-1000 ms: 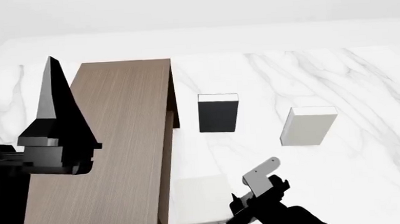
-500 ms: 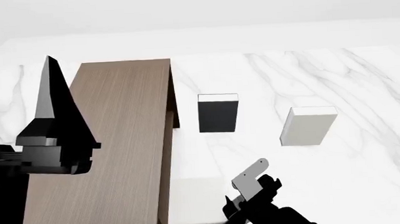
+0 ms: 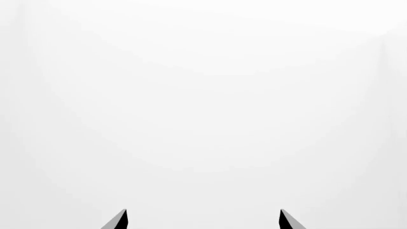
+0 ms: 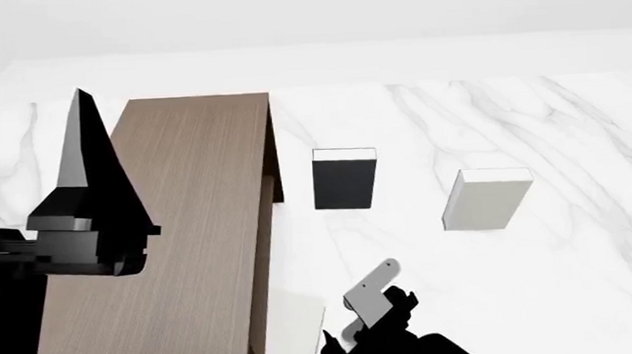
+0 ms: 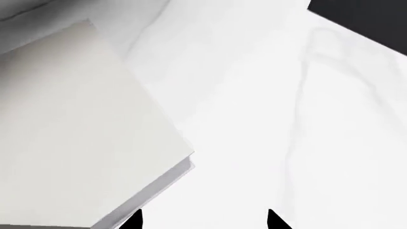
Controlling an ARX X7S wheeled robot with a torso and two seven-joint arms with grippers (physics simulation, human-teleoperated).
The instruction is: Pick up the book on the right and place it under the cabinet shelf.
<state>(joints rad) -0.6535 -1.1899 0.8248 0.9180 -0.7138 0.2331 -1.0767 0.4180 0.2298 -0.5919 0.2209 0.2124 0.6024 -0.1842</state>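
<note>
Half of the thin pale grey-white book (image 4: 294, 331) lies flat on the marble, tucked under the tall dark brown wood-grain cabinet (image 4: 178, 233). Your right gripper (image 4: 358, 317) sits beside it, tips spread, holding nothing. You are finishing placement, I judge; next, nudge it fully under, then withdraw.

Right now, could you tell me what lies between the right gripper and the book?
Nothing: in the head view, the right gripper sits beside the book, bare marble between.

Head view high, looking forward and down over marble table (image 4: 581, 277) and cabinet shelf (image 4: 178, 233). Right wrist view close above the book (image 5: 70, 138), shared with head view (image 4: 297, 328). Left wrist view facing blank white only.
</note>
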